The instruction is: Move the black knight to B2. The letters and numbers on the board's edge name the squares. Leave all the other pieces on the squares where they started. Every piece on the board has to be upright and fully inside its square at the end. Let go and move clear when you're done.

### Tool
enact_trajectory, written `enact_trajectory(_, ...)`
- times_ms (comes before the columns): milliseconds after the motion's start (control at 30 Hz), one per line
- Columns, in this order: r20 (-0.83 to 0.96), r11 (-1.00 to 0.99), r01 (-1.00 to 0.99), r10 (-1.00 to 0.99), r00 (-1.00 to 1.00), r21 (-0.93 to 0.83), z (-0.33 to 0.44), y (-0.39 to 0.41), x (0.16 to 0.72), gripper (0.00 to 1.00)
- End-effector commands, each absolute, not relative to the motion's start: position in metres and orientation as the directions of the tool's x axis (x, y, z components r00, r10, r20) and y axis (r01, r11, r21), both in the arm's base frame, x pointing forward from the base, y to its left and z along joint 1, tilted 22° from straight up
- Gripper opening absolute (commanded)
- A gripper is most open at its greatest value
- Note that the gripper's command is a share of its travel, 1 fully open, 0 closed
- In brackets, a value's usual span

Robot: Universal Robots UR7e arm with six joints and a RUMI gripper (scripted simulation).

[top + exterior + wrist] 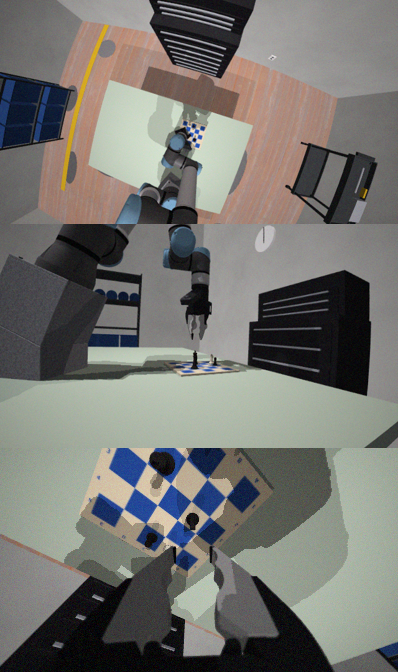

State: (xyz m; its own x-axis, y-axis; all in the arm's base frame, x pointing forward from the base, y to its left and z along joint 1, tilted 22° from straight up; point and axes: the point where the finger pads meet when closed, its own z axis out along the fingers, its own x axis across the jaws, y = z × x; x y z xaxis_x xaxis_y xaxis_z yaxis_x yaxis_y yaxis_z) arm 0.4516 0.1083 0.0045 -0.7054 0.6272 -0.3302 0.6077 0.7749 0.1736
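The small blue-and-cream chessboard [202, 368] lies on the pale green table; it also shows from above [194, 134] and in the wrist view [175, 503]. A tall black piece [194, 359] stands at its near side, with a white piece [211, 358] and a small black piece [214, 361] behind. The wrist view shows three dark pieces [162, 463], [192, 520], [151, 539]; I cannot tell which one is the knight. My gripper [196, 338] hangs well above the board, fingers pointing down with a narrow gap and nothing between them [192, 555].
A black drawer cabinet [311, 330] stands beyond the table on the right. The robot's grey base block [43, 326] stands on the left. A blue shelf rack [28, 112] and a cart [339, 183] stand on the floor away from the table.
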Motion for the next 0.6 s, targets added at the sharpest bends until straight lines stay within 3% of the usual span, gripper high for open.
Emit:
enact_trajectory(0, -0.331, 0.775, 0.607, 0.627, -0.705, 0.174, 0.0049, 0.1084, 0.4518, 0.22)
enact_trajectory(567, -0.331, 0.775, 0.607, 0.627, -0.705, 0.174, 0.0032, 0.1083, 0.4525, 0.22)
